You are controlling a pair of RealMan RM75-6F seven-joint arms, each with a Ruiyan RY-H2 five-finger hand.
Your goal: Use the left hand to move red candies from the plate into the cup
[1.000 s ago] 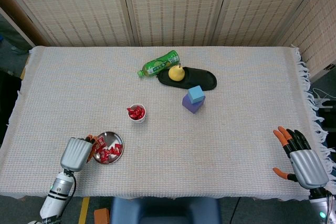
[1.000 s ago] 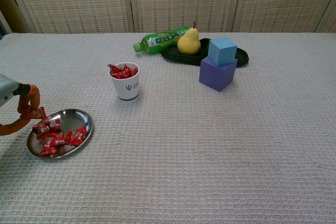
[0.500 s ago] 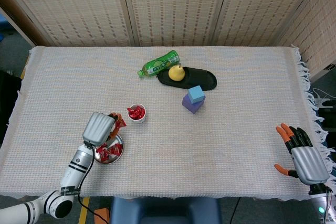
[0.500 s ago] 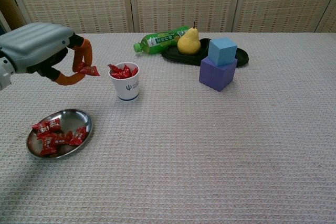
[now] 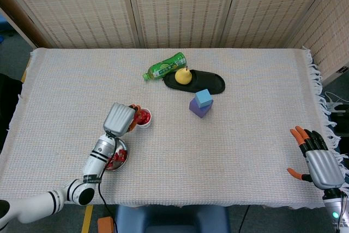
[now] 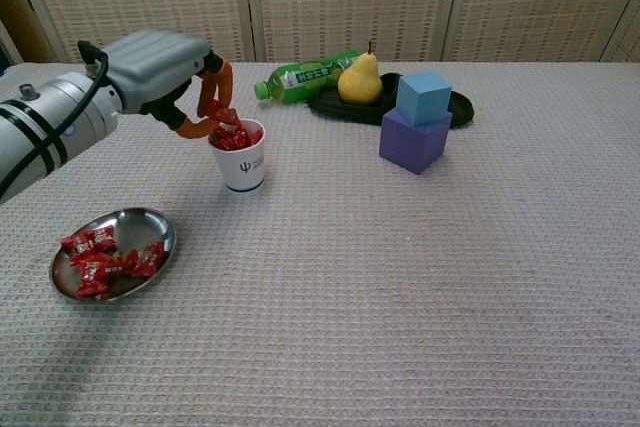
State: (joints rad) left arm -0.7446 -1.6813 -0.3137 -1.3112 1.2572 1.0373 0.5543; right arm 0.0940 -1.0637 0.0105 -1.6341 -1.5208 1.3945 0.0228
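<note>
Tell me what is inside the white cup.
The cup holds red candies heaped up to its rim. The left hand pinches another candy right over them. The cup wall hides how deep the pile goes.

A: What's behind your work area?
B: You've got a green bottle [image 6: 305, 76] lying on its side, touching the black tray [image 6: 456, 109]. A yellow pear [image 6: 361, 78] stands upright on that tray.
A: And near it?
B: You have a blue cube [image 6: 424, 96] stacked on a purple block [image 6: 412, 142], just in front of the tray. A woven cloth [image 5: 245, 135] covers the table, with a fringe on one edge.
</note>
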